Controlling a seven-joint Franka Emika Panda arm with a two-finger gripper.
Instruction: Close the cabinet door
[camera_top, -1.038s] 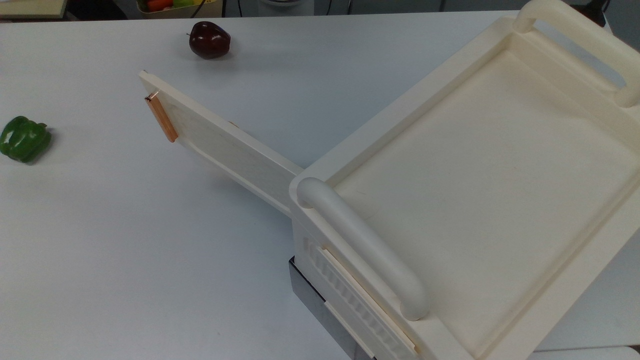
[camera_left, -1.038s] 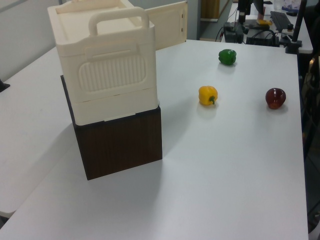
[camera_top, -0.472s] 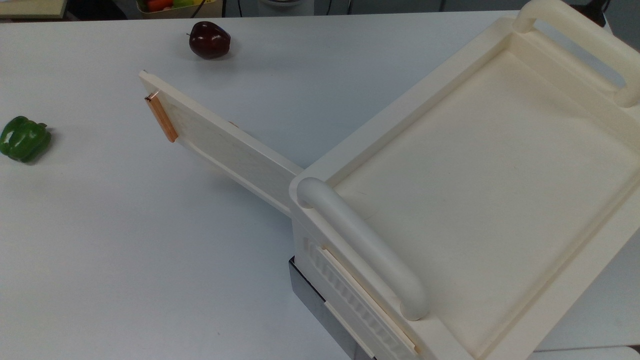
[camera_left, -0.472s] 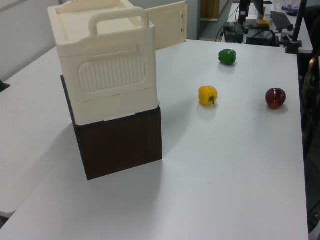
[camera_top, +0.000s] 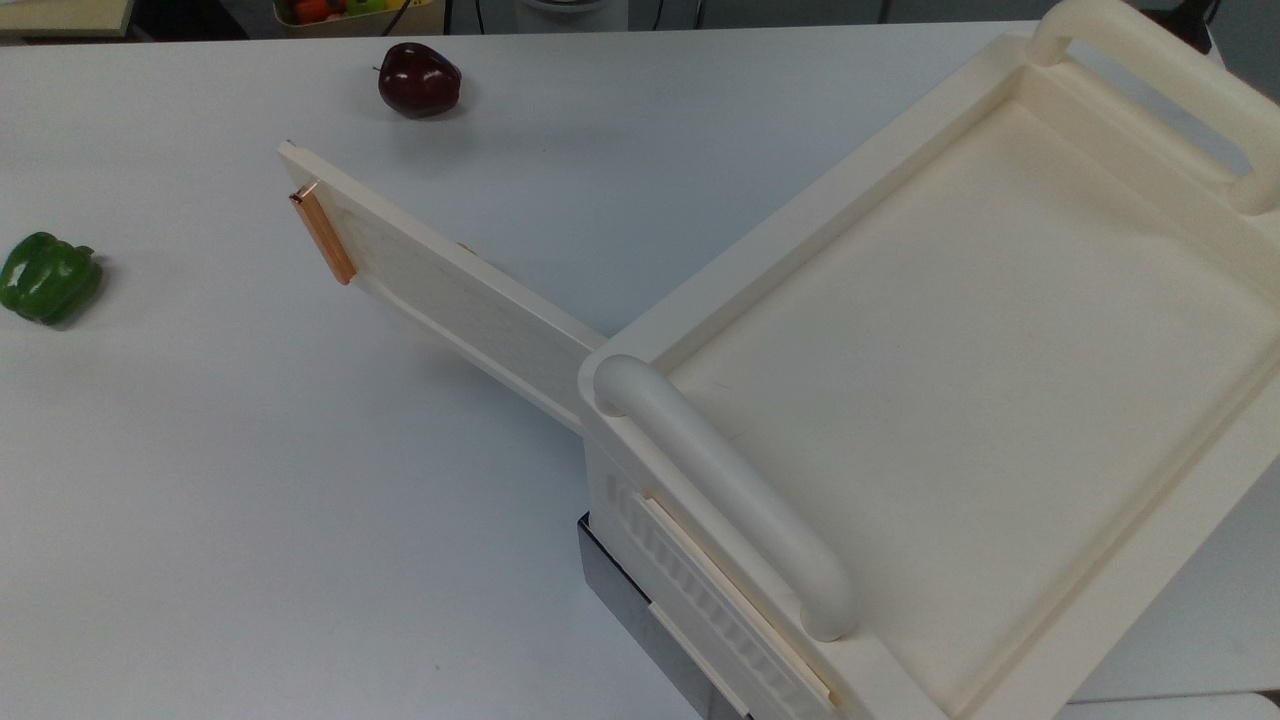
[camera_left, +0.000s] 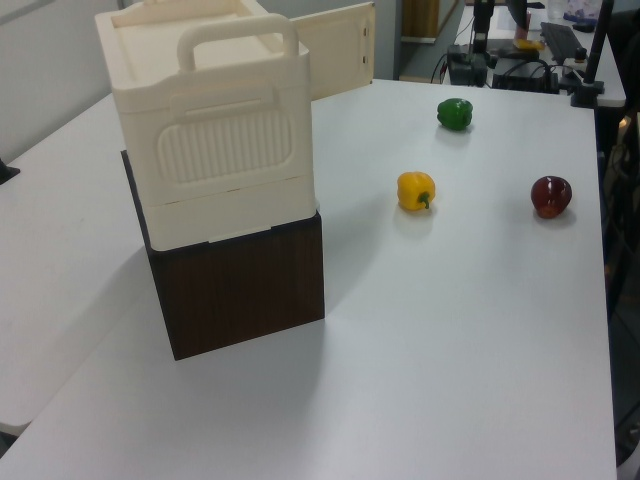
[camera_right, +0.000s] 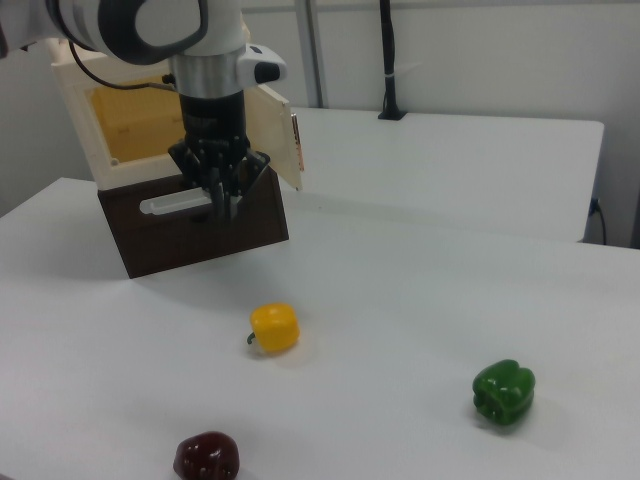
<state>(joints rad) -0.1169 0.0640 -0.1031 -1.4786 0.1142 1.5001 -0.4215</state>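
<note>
- Just behind the gripper (camera_right: 222, 195), the door (camera_right: 270, 135) stands swung wide, its handle (camera_right: 295, 143) at the free edge.
- Fingers are mostly shut, though whether they are still moving cannot be told; they hang free, holding nothing, poised to push.

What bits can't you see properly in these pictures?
- Inside the cabinet: in the right view the robot arm covers part of the opening.
- Pincer: whether its fingers are still moving cannot be told in the right view.
- Cabinet door: in the left view the cabinet body hides the part near the hinge.
- Drawer front: hidden under the cabinet body in the top view.
</note>
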